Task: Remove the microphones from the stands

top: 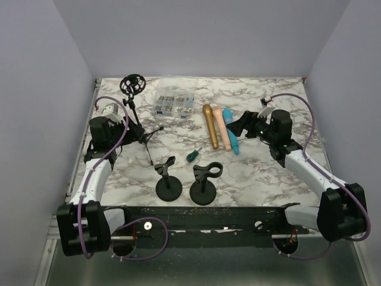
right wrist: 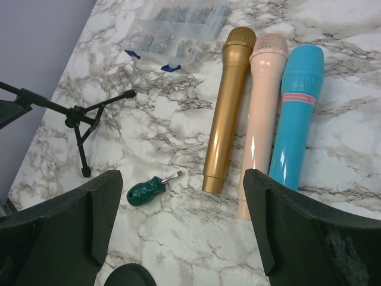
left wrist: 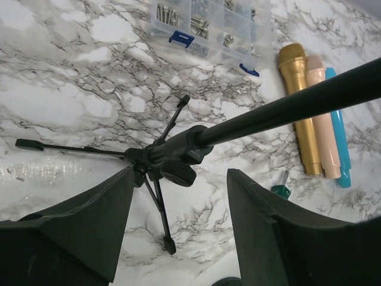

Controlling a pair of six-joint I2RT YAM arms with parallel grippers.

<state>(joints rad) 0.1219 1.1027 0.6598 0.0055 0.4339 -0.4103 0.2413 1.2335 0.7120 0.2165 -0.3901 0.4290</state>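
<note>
Out on the left side of the white marble bench point(top: 268, 179), the left gripper point(left wrist: 180, 179) hung low over the black tripod stand point(left wrist: 172, 149). Its jaws stood apart with nothing pinched. The stand's hub lined up with the gap, and no contact was visible. The black ring cradle point(top: 132, 84) at the top of that stand was empty.

Toward the far edge sat the clear plastic box of screws point(top: 172, 102). Near the near edge stood the two black round-base clip stands point(top: 168, 179), both clips bare. Just beyond them lay the green-handled screwdriver point(right wrist: 146, 190).

Right of centre, the gold microphone point(right wrist: 226, 113), the pink microphone point(right wrist: 259, 119) and the blue microphone point(right wrist: 296, 113) lay flat on the bench, side by side and close together. Which of them the task meant, I could not tell.

The right gripper point(right wrist: 181, 179) hovered over their tail ends, jaws released and wide, holding nothing.

My read was that the lift-out itself looked done, since no stand held a microphone. What remained would be for both arms to draw back cleanly, the left one without knocking the tripod's legs.

As for heading, all three microphones ran near-to-far across the bench. Their mesh heads pointed at the far edge and their tails at the near edge, drifting slightly toward the right edge.
</note>
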